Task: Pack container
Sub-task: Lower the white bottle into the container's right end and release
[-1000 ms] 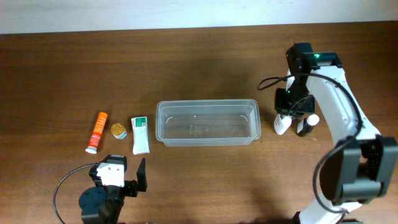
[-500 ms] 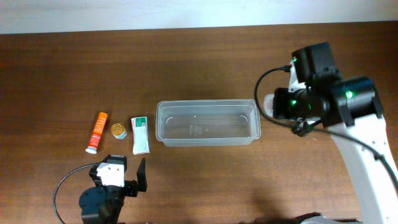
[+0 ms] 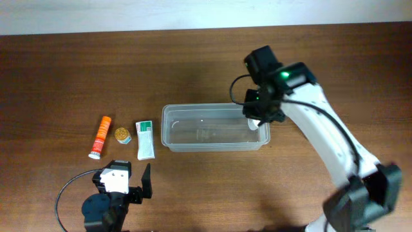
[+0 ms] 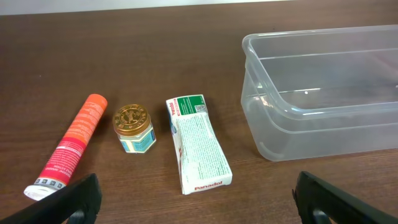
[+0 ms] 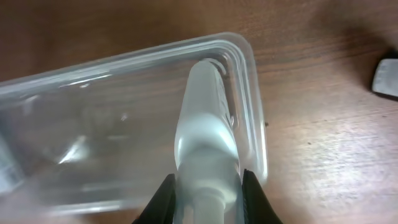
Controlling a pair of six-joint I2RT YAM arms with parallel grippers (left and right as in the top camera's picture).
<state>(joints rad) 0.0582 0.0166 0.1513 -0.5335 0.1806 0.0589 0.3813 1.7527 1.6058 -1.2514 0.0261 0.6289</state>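
Observation:
The clear plastic container [image 3: 193, 143] lies at the table's middle; it also shows in the left wrist view [image 4: 292, 109] and the right wrist view [image 5: 93, 87]. My right gripper [image 3: 255, 122] is shut on a white bottle [image 5: 205, 134] and holds it over the container's right end. The bottle's tip [image 3: 253, 124] just shows in the overhead view. My left gripper [image 3: 135, 183] is open and empty near the front edge, its fingers at the sides of the left wrist view [image 4: 196, 199]. An orange tube [image 3: 100, 136], a small gold-lidded jar [image 3: 123, 135] and a green-and-white Panadol box [image 3: 145, 139] lie left of the container.
A dark object [image 5: 387, 76] lies on the table right of the container in the right wrist view. A black cable [image 3: 67, 190] loops by the left arm's base. A white wall edge [image 3: 129, 16] runs along the table's back.
My right arm has swung left with the white bottle, from the table's right side to above the container's right end. The left arm has not moved.

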